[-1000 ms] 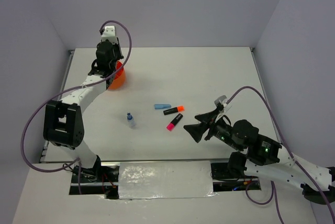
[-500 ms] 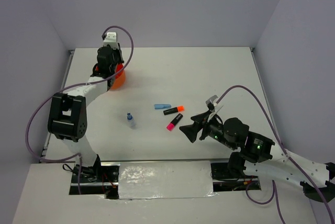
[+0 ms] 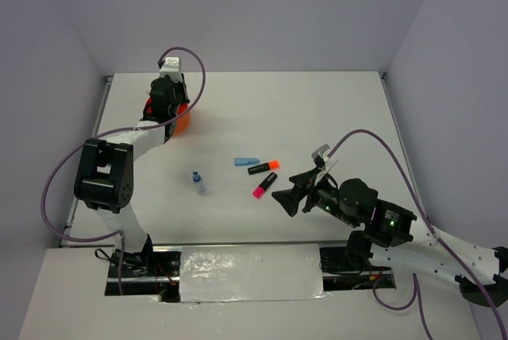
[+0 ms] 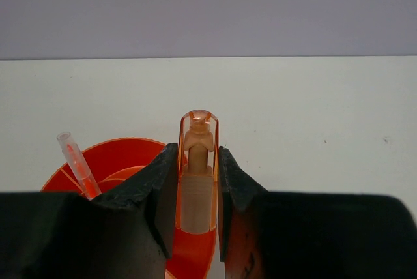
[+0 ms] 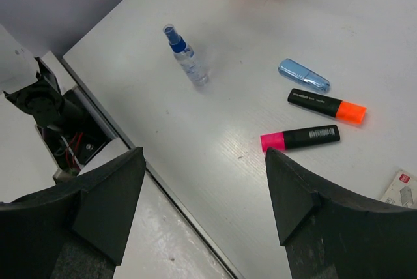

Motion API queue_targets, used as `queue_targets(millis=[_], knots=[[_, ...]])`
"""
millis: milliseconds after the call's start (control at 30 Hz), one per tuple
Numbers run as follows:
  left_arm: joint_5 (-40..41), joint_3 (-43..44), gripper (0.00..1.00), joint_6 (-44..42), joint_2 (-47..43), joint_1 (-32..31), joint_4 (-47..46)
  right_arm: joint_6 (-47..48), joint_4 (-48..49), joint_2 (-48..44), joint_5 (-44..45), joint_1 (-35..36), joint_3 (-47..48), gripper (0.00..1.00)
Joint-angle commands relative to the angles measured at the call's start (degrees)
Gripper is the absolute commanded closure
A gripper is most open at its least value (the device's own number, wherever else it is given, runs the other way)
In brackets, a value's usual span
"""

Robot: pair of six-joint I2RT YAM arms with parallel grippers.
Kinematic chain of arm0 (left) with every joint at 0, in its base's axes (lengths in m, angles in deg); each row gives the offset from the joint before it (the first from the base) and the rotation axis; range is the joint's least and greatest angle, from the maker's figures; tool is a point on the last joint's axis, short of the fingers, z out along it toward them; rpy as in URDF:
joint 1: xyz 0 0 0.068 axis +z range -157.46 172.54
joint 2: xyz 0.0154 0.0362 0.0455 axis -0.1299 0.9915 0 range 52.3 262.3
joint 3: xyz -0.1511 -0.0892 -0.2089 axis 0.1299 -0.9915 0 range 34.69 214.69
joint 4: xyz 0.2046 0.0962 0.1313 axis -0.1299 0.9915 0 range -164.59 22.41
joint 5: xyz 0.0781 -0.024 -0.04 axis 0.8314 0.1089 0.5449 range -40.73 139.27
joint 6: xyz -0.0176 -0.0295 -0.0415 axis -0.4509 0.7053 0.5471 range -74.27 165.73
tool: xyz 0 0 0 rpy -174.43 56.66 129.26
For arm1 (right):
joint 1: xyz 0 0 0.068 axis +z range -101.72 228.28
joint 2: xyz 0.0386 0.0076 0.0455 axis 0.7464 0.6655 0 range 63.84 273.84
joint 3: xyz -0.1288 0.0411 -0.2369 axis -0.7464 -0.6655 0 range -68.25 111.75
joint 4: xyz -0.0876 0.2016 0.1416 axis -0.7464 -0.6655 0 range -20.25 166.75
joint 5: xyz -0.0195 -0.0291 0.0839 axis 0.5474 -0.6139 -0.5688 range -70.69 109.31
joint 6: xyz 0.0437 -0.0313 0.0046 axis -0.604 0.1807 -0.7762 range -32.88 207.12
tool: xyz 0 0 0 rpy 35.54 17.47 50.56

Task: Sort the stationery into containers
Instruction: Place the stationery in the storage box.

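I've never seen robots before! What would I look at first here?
Probably the bright orange pot at the far left of the table, where the left gripper pinches an orange pen over it. Next, a pink-capped marker and an orange-capped marker lie mid-table, in front of the open right gripper.

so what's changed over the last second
The right gripper, open, barely moved near the pink highlighter. The left gripper, clamped on a translucent orange pen, shifted slightly nearer above the orange organiser. That highlighter, the orange highlighter, the light-blue piece and the spray bottle stayed put.
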Motion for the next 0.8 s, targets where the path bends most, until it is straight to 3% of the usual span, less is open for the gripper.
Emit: queue_targets(millis=[0,767], knots=[[0.24,-1.10,0.86,-1.53,0.74,0.38,-4.97,0.65,2.30,-0.74,-0.68,-0.31,0.79,0.19],[1.74,-2.24,0.74,-3.64,3.21,0.38,-5.32,0.21,1.86,-2.93,-0.68,-0.31,-0.18,0.19]])
